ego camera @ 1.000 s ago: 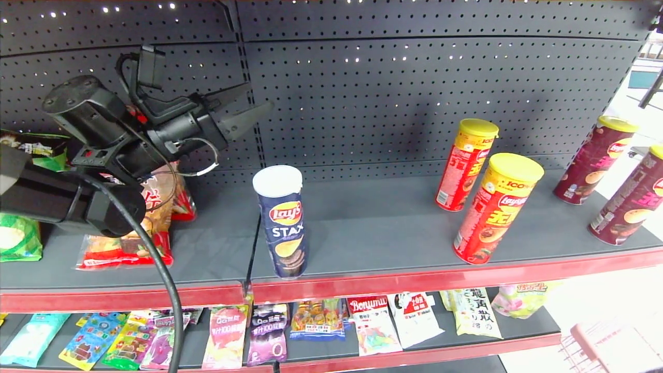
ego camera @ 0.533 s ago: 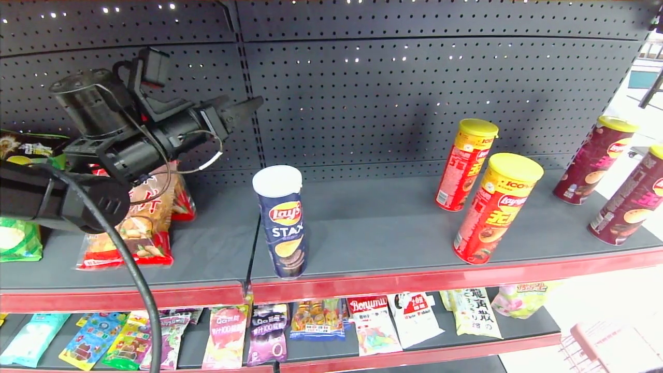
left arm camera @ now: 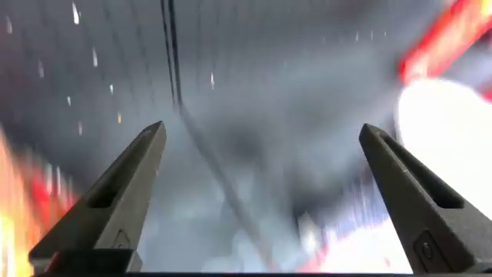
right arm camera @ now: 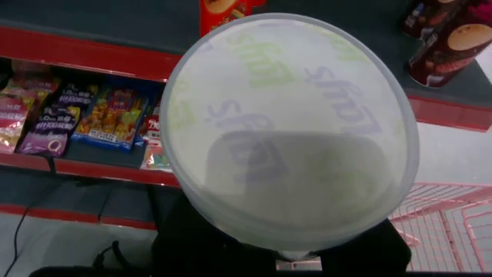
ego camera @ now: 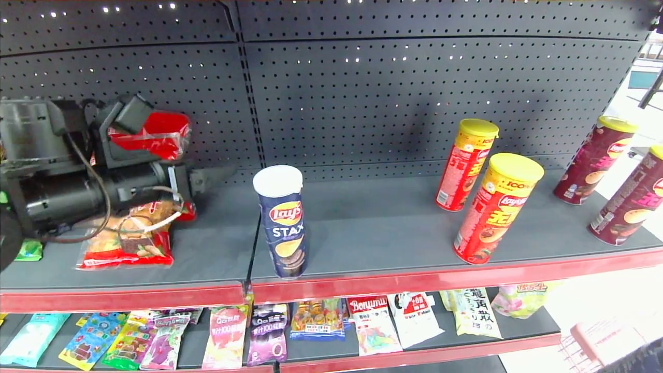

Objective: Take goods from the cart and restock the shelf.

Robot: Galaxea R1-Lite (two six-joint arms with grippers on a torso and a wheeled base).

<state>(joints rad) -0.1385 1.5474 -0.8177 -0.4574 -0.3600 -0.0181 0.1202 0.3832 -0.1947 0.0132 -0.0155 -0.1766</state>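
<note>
The right gripper pinches the chip can, lid facing its wrist camera, long axis along that sightline. The shelf lies ahead, with a free span between blue can and yellow-lidded cans. I judge the right arm nearer. The left gripper is spread, empty.

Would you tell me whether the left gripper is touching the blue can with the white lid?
Apart. The head view shows bare pegboard between the tips of the left gripper and the blue can.
</note>
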